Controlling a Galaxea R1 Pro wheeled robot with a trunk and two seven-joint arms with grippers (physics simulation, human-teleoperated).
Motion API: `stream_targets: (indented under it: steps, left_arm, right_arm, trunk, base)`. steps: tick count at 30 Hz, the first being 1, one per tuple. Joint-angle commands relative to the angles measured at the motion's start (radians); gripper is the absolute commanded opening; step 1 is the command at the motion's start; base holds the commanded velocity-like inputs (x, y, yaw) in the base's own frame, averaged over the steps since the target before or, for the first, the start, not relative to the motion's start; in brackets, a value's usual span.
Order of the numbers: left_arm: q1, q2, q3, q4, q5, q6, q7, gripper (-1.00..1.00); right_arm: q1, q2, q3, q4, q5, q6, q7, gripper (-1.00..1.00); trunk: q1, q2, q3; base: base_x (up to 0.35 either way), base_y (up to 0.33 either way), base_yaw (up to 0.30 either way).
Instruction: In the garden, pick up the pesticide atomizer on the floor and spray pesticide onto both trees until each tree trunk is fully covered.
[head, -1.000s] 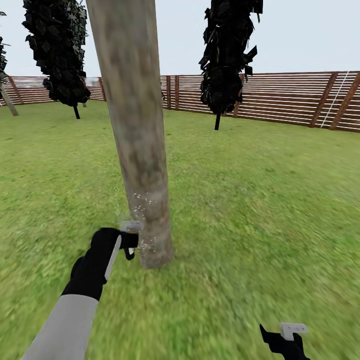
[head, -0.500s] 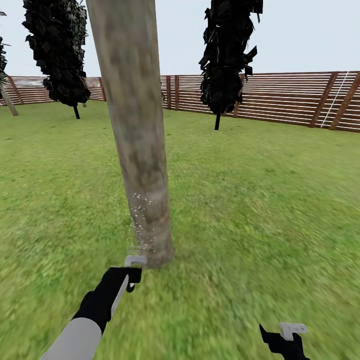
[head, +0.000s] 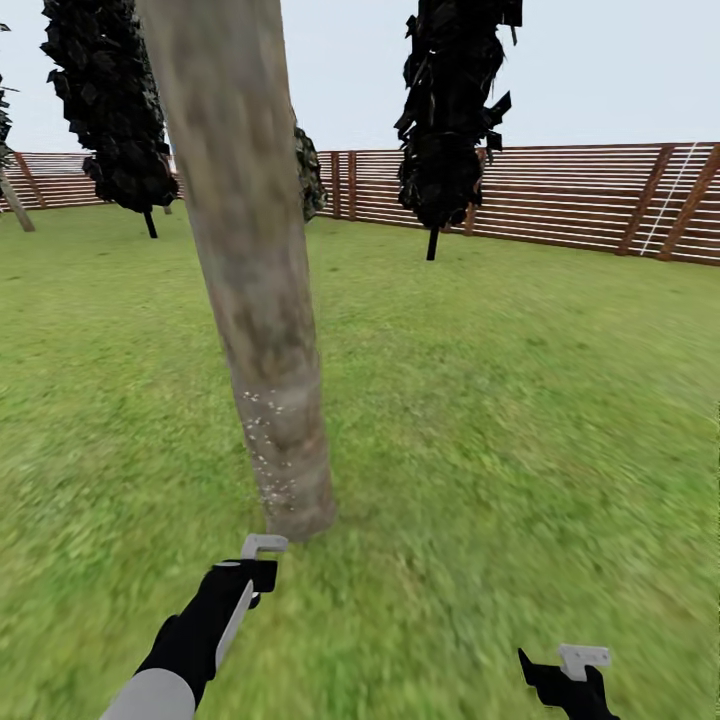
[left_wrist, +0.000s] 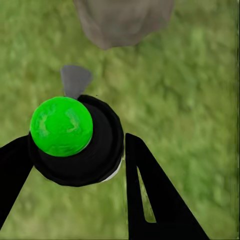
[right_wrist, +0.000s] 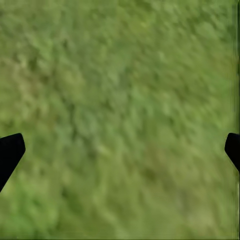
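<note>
At the trunk (head: 262, 330) foot, left pincer (left_wrist: 75, 155) grips the atomizer (left_wrist: 75, 140); specks (head: 262, 440) dot only its base. Right pincer (right_wrist: 120, 150) gapes wide, empty; most spraying seemingly remains.

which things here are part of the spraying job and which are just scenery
Job: pesticide atomizer clamped in the left gripper; near tree trunk, white pesticide specks low on it.
Scenery: wooden fence, two dark trees behind, open right gripper.
</note>
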Motion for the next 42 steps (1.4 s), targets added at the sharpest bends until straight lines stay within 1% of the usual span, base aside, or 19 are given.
stream_targets:
  steps: [1, 4, 15, 33, 39, 40, 42]
  left_arm:
    - [0.000, 0.000, 0.000, 0.000, 0.000, 0.000, 0.000, -1.00]
    - [0.000, -0.002, -0.001, 0.000, 0.000, 0.000, 0.000, -1.00]
    - [0.000, -0.004, 0.001, 0.003, 0.001, 0.000, 0.000, -1.00]
    - [0.001, -0.006, 0.002, 0.005, 0.004, 0.000, 0.001, -1.00]
    - [0.001, -0.005, 0.003, 0.005, 0.003, 0.000, 0.000, -1.00]
    - [0.001, -0.005, 0.036, 0.005, 0.003, 0.000, 0.001, -1.00]
    - [0.001, -0.005, 0.077, 0.005, 0.003, -0.001, 0.000, -1.00]
  right_arm:
    - [0.000, 0.000, 0.000, 0.000, 0.000, 0.000, 0.000, 1.00]
    - [0.000, 0.000, 0.001, 0.000, 0.000, 0.000, 0.000, 1.00]
    - [0.000, 0.000, 0.001, 0.001, 0.000, 0.000, 0.000, 1.00]
    - [0.000, -0.002, 0.000, 0.000, 0.000, 0.000, -0.001, 1.00]
    - [0.000, -0.002, 0.001, 0.000, 0.000, 0.000, -0.001, 1.00]
    - [0.000, -0.002, 0.001, 0.000, 0.000, 0.000, -0.001, 1.00]
    - [0.000, -0.002, 0.001, 0.000, 0.000, 0.000, -0.001, 1.00]
  trunk:
    - [0.000, 0.000, 0.000]
    - [0.000, 0.000, 0.000]
    - [0.000, 0.000, 0.000]
    - [0.000, 0.000, 0.000]
    - [0.000, 0.000, 0.000]
    - [0.000, 0.000, 0.000]
    - [0.000, 0.000, 0.000]
  base:
    - [0.119, -0.259, 0.036]
    - [0.119, -0.259, 0.151]
    - [0.137, -0.259, 0.262]
    - [0.161, -0.259, 0.008]
    - [0.160, -0.259, 0.187]
    - [0.139, -0.260, 0.274]
    - [0.063, -0.266, 0.276]
